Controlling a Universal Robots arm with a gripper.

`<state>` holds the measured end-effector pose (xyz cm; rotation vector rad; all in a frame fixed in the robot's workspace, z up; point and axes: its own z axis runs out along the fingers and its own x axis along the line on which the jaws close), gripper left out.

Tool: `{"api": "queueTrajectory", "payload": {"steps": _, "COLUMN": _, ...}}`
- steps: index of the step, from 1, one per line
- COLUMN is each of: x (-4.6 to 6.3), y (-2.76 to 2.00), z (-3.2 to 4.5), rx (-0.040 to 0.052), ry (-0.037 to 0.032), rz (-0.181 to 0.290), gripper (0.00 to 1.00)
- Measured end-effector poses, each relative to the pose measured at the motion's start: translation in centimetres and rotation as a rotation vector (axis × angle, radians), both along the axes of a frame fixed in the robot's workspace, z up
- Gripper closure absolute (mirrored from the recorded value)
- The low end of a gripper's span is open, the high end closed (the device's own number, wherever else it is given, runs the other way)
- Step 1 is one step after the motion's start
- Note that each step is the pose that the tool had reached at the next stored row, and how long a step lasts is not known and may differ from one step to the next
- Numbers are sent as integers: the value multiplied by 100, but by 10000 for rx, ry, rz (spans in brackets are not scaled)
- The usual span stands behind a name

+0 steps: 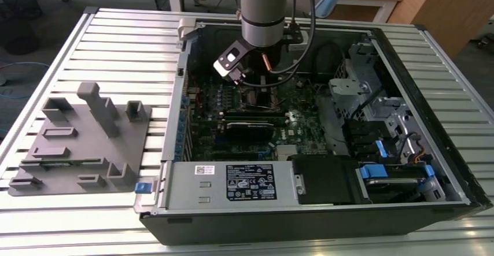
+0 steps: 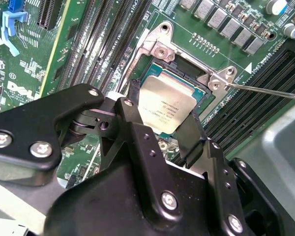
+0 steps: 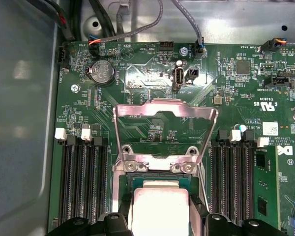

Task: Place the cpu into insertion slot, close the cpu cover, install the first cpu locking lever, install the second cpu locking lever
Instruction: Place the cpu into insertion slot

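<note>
Second wrist view: the gripper (image 2: 162, 115) has its black fingers (image 2: 132, 101) set narrow against two opposite edges of the cpu (image 2: 167, 101), holding it. Its bulky body hides one side of the chip and of the insertion slot (image 2: 158, 50). Whether the chip is fully seated or just above the socket floor cannot be told. A thin locking lever (image 2: 265, 91) juts from the socket's corner over the long black slots (image 2: 246, 118), clear of the fingers. In the first wrist view the cpu cover (image 3: 132, 113) stands raised on the socket's far side from the gripper, and the long black slots crowd the socket on both flanks. In the exterior view the arm (image 1: 266, 7) reaches down from the upper middle of the frame into the open computer case (image 1: 309, 227), its wrist masking the socket. A grey fixture block (image 1: 77, 134) sits well apart at the exterior view's left.
</note>
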<state>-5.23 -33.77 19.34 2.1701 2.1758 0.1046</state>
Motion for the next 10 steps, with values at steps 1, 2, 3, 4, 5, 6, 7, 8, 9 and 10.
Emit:
{"api": "queueTrajectory", "payload": {"steps": 1, "x": 0, "y": 1, "z": -1, "rx": -1, "ry": -3, "rz": 2, "gripper": 46}}
{"api": "queueTrajectory", "payload": {"steps": 2, "x": 0, "y": 2, "z": -2, "rx": -1, "ry": -5, "rz": 3, "gripper": 46}}
{"api": "queueTrajectory", "payload": {"steps": 3, "x": -1, "y": 2, "z": -2, "rx": -2, "ry": -7, "rz": 6, "gripper": 46}}
{"api": "queueTrajectory", "payload": {"steps": 4, "x": -1, "y": 2, "z": -2, "rx": -2, "ry": -11, "rz": 8, "gripper": 46}}
{"api": "queueTrajectory", "payload": {"steps": 5, "x": -2, "y": 2, "z": -4, "rx": -2, "ry": -15, "rz": 7, "gripper": 46}}
{"api": "queueTrajectory", "payload": {"steps": 6, "x": -2, "y": 2, "z": -5, "rx": -3, "ry": -20, "rz": 8, "gripper": 46}}
{"api": "queueTrajectory", "payload": {"steps": 7, "x": -2, "y": 2, "z": -6, "rx": -3, "ry": -22, "rz": 9, "gripper": 46}}
{"api": "queueTrajectory", "payload": {"steps": 8, "x": -2, "y": 2, "z": -7, "rx": -3, "ry": -22, "rz": 9, "gripper": 46}}
{"api": "queueTrajectory", "payload": {"steps": 9, "x": -2, "y": 2, "z": -7, "rx": -2, "ry": -23, "rz": 9, "gripper": 46}}
{"api": "queueTrajectory", "payload": {"steps": 10, "x": -2, "y": 2, "z": -7, "rx": -1, "ry": -24, "rz": 9, "gripper": 46}}
